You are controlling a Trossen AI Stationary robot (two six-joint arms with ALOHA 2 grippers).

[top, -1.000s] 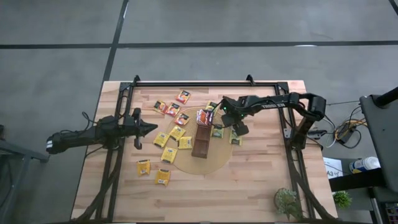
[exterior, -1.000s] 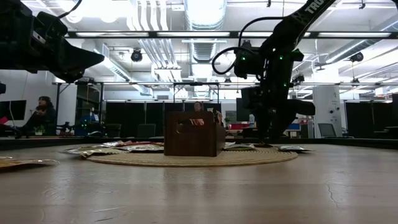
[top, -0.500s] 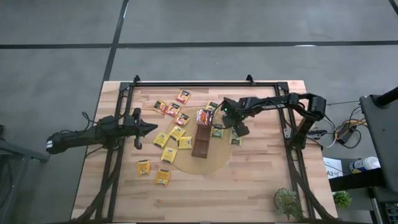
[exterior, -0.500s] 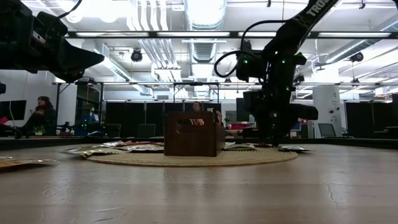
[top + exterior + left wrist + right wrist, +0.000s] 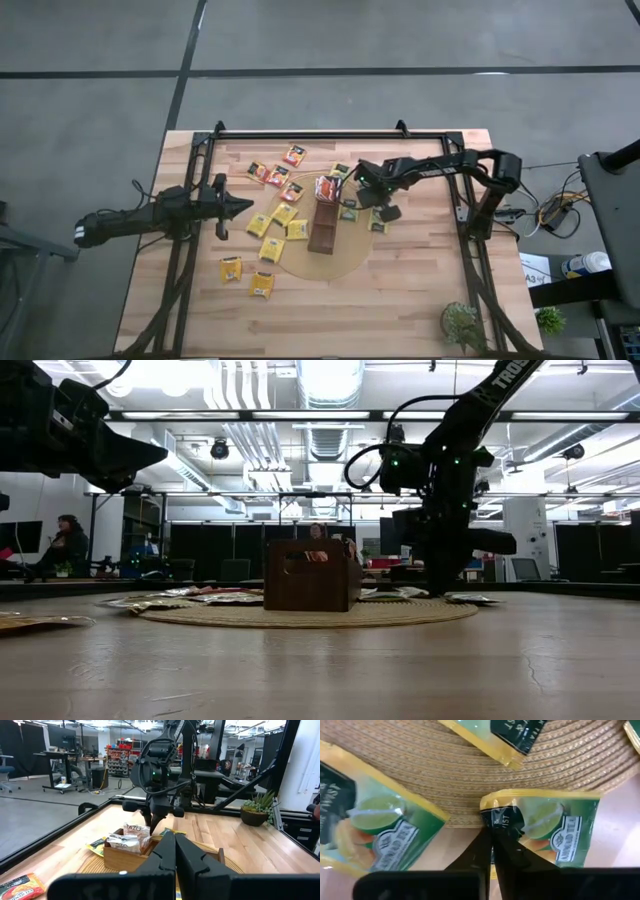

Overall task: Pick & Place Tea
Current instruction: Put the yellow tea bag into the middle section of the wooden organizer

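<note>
Here we count roughly a dozen tea sachets loose on the wooden worktop, more in the one brown tray on the round mat. The right pincer pinches a green sachet's edge; the left pincer hovers closed, well apart.

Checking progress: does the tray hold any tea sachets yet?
Yes: in the left wrist view, several sachets stand in the left end of the tray.
</note>
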